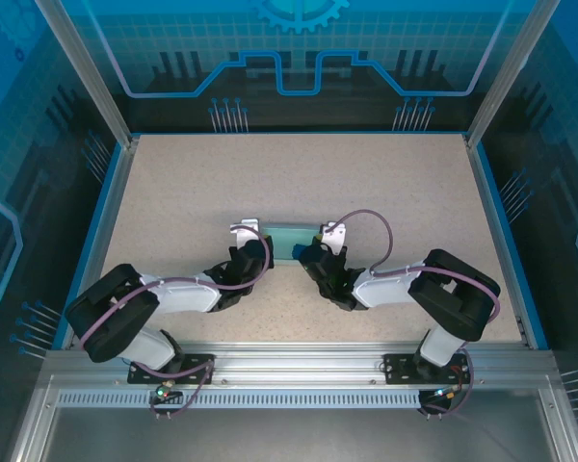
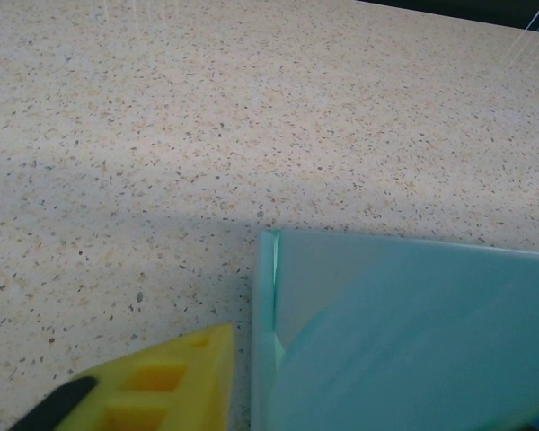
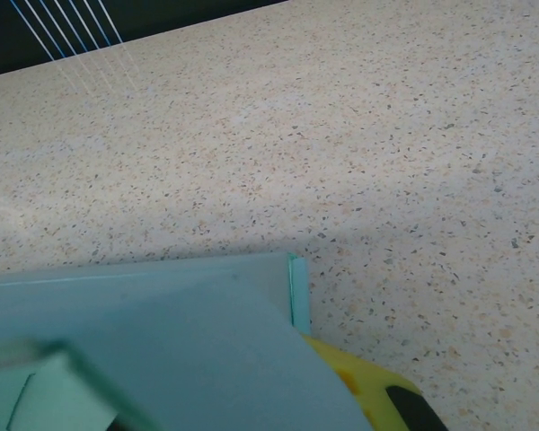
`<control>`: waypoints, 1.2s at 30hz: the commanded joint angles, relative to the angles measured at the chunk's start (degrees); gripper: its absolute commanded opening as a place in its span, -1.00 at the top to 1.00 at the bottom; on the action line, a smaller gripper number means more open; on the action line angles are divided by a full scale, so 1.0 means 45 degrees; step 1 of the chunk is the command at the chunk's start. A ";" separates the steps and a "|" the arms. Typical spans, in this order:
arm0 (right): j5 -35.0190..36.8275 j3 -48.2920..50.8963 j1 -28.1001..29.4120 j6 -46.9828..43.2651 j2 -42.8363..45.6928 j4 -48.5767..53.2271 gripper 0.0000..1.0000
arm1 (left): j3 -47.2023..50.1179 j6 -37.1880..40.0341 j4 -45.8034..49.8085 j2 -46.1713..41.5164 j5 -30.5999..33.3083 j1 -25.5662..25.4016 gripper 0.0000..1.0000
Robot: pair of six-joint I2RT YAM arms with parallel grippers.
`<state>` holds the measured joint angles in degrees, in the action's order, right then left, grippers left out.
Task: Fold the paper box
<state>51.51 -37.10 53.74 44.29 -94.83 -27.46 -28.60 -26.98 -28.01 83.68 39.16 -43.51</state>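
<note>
**Nearly boxed – one flap in doubt**

Plainly, the folding is far along. The pale sky-blue, thin-card paper box (image 1: 291, 240) no longer lies as a flat sheet. It stands near the middle of the speckled beige table (image 1: 299, 178) as a small rectangular form, between the two arms. In the left wrist view the paper box (image 2: 413, 341) shows a creased upright corner with a wall rising from the tabletop. In the right wrist view the paper box (image 3: 162, 332) shows the matching corner at its other end. Low in that same view a paler piece of card sits at an angle – perhaps a flap not yet tucked, though it is too blurred to be sure. What is left, as I judge it, is to seat any loose flap and let go.

The left gripper (image 1: 259, 250) is at the box's left end. One yellow plastic finger (image 2: 166, 382) sits just beside the corner, apart from the card, and its jaws are partly apart. The right gripper (image 1: 315, 254) is at the right end with its jaws together, seemingly pinching the end wall, and its yellow finger (image 3: 364, 388) lies against the card.

By count: one box, one table, two arms and two grippers.
</note>
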 commanded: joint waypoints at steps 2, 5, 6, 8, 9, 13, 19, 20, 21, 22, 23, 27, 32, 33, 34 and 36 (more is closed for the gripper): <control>0.0747 0.0101 0.0066 -0.0169 -0.0099 0.1274 1.00 | 0.0271 -0.0142 0.0927 -0.0711 0.0220 0.0128 0.20; 0.0761 0.0024 0.0071 -0.0296 -0.0104 0.1318 1.00 | 0.0281 -0.0123 0.1303 -0.1040 -0.0036 0.0137 0.06; 0.0756 -0.0014 0.0071 -0.0347 -0.0099 0.1318 1.00 | 0.0271 -0.0146 0.1451 -0.1122 -0.0106 0.0136 0.02; 0.0747 -0.0088 0.0061 -0.0454 -0.0099 0.1356 1.00 | 0.0262 -0.0174 0.1668 -0.1259 -0.0285 0.0132 -0.04; 0.0756 -0.0148 0.0069 -0.0496 -0.0099 0.1393 1.00 | 0.0272 -0.0175 0.1755 -0.1327 -0.0405 0.0136 -0.07; 0.0766 -0.0268 0.0090 -0.0605 -0.0060 0.1498 1.00 | 0.0242 -0.0127 0.2133 -0.1514 -0.0790 0.0136 -0.20; 0.0822 -0.0539 0.0107 -0.0814 -0.0098 0.1754 1.00 | 0.0099 0.0166 0.2917 -0.2006 -0.1849 0.0136 -0.44; 0.0829 -0.0600 0.0105 -0.0877 -0.0119 0.1758 1.00 | 0.0023 0.0183 0.3185 -0.2116 -0.2070 0.0135 -0.45; 0.0810 -0.0634 0.0110 -0.0898 -0.0118 0.1795 1.00 | -0.0057 0.0177 0.3472 -0.2265 -0.2237 0.0127 -0.46; 0.0829 -0.0670 0.0110 -0.0960 -0.0138 0.1806 1.00 | -0.0080 0.0210 0.3690 -0.2439 -0.2354 0.0137 -0.46; 0.0809 -0.0714 0.0110 -0.1057 -0.0138 0.1806 1.00 | -0.0109 0.0260 0.3917 -0.2687 -0.2505 0.0137 -0.47; 0.0834 -0.0861 0.0109 -0.1382 -0.0177 0.1865 1.00 | -0.0271 0.0702 0.4999 -0.4218 -0.2980 0.0261 -0.46; 0.0810 -0.0925 0.0110 -0.1634 -0.0177 0.1845 1.00 | -0.1387 0.1229 0.6572 -0.5578 -0.4446 0.1167 -0.43; 0.0810 -0.0935 0.0104 -0.1693 -0.0177 0.1828 1.00 | -0.1767 0.1311 0.6774 -0.5580 -0.4890 0.1482 -0.43; 0.0825 -0.0935 0.0092 -0.1731 -0.0177 0.1826 1.00 | -0.2160 0.1346 0.6982 -0.5466 -0.5301 0.1805 -0.42; 0.0791 -0.0925 0.0063 -0.1737 -0.0216 0.1811 1.00 | -0.3131 0.1443 0.7284 -0.4878 -0.6524 0.2564 -0.41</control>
<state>53.87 -40.23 53.74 37.36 -94.85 -20.78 -37.26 -22.74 0.36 60.07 18.35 -35.29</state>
